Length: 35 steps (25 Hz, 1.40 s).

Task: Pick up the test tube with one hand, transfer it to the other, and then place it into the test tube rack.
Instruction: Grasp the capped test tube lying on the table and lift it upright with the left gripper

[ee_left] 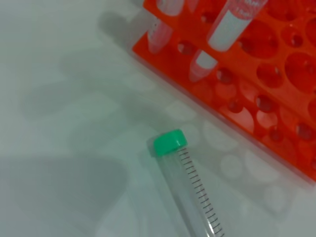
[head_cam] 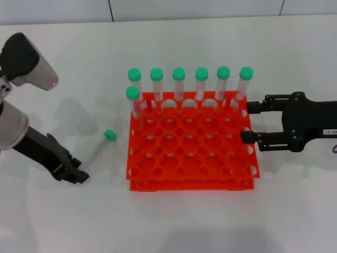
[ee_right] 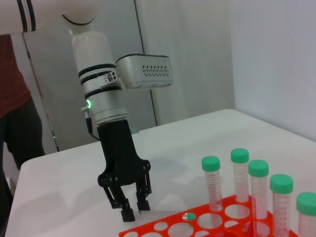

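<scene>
Lying on the table: the test tube (head_cam: 98,151) — we see it flat on the white table (head_cam: 63,221), just to the left of the test tube rack (head_cam: 192,142), its green cap toward the far side and its clear end toward our left gripper.
Tube up close: our left wrist view shows the test tube (ee_left: 190,187) with black graduation marks along its side, green cap toward a corner of the rack (ee_left: 256,89), apart from it.
Left gripper: our left gripper (head_cam: 79,174) is down at the table at the clear end of the tube. From the right wrist view its fingers (ee_right: 127,213) stand spread, with the tube (ee_right: 163,215) lying just beside the tips — we cannot tell whether they touch it, and they are not pinching it.
Right gripper: our right gripper (head_cam: 247,122), the one with the small white label, hovers at the right edge of the rack, its two fingers parted and pointing across the rack with nothing between them.
Rack: orange-red, a grid of round holes in stacked tiers, resting on the table between our two arms.
Tubes in rack: seven capped tubes (head_cam: 179,87) stand upright — six along the far row, one just in front at the left end.
</scene>
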Motion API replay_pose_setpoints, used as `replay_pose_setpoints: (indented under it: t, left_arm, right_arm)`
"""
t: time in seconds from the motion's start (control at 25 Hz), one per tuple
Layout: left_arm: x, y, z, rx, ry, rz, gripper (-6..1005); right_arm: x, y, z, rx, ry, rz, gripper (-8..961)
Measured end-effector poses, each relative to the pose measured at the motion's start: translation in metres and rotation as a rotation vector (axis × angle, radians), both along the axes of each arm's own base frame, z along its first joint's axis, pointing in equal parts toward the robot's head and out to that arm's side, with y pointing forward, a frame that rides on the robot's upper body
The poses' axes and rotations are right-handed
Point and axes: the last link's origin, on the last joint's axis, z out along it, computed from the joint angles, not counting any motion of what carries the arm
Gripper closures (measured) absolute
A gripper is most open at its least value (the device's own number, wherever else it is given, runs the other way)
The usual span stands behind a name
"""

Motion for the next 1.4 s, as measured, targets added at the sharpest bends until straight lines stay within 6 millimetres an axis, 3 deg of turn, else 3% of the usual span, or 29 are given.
replay_pose_setpoints:
  t: [0.76,1.0,1.4]
  left_arm:
    - [0.0012,0.0022,-0.0027,-0.005,0.004,0.006,694]
    - [0.0011,0.0028,-0.0022,0.0,0.004,0.007,780]
    - [0.0012,0.0043,-0.0013,0.011,-0.001,0.008,793]
  right_arm:
    - [0.0003,0.0003,0.0008,0.003,0.001,-0.002,259]
    - [0.0004,0.0004,0.0011,0.005,0.002,-0.002,259]
    - [0.0004,0.0005,0.0011,0.005,0.002,-0.002,259]
